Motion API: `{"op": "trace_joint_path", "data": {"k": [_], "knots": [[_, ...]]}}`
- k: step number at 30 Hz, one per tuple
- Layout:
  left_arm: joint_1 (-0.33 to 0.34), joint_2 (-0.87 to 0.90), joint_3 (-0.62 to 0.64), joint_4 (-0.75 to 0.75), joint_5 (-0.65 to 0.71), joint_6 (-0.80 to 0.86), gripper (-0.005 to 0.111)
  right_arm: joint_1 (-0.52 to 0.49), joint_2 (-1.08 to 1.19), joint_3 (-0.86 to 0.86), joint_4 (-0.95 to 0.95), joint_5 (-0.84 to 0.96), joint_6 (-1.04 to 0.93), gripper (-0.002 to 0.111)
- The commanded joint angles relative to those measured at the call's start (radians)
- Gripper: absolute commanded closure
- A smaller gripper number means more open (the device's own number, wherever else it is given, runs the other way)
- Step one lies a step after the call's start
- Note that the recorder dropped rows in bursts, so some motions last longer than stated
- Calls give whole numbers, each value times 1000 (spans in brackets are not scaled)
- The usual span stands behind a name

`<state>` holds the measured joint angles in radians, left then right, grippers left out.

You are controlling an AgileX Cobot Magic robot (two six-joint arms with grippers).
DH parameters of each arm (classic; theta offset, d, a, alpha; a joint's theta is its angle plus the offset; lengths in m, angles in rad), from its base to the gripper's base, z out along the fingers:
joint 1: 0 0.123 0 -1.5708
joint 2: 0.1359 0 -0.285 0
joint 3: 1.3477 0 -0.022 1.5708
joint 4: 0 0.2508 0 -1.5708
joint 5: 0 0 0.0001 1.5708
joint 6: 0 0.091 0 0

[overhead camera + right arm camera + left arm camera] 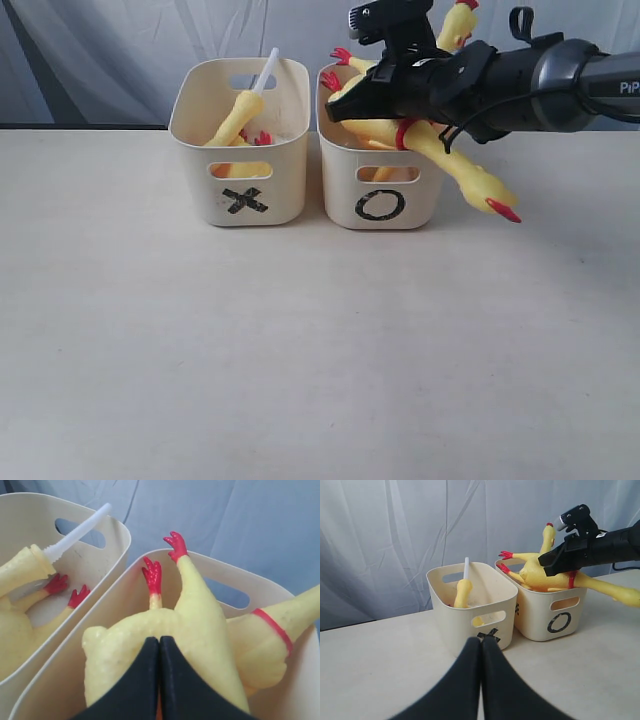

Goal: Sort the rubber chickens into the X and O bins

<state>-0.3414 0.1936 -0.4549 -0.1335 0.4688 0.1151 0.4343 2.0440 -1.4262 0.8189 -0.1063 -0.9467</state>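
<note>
The matte cream tabletop lies bare in the foreground. High above it, the left gripper is held nearly level with its black fingers clenched together, on the near side of the X tub.

Further back, two cream plastic rectangular tubs with slot handles stand side by side, almost touching. The one marked with a black X is on the left, and the one marked with a black O is on the right. In the X tub, a yellow rubber neck piece with a white tube leans upright above a headless yellow rubber body with red feet.

A whole long-necked yellow rubber chicken lies across the O tub, with its neck and red beak hanging over the right rim. The black right arm reaches in above it. The right gripper has its jaws pressed shut, with the tips against that chicken's body. A second whole chicken rises behind.

A pale grey draped curtain closes off the back.
</note>
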Motion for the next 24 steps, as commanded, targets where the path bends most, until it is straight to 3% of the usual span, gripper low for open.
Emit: {"op": "trace_joint_path", "data": {"k": [1,24], "knots": [[0,-8,6,3,1,-2,107,-1,27,13,-6,75,-2,108],[0,-8,6,3,1,-2,107,-3,40,13,-4,274,-2,108]]}}
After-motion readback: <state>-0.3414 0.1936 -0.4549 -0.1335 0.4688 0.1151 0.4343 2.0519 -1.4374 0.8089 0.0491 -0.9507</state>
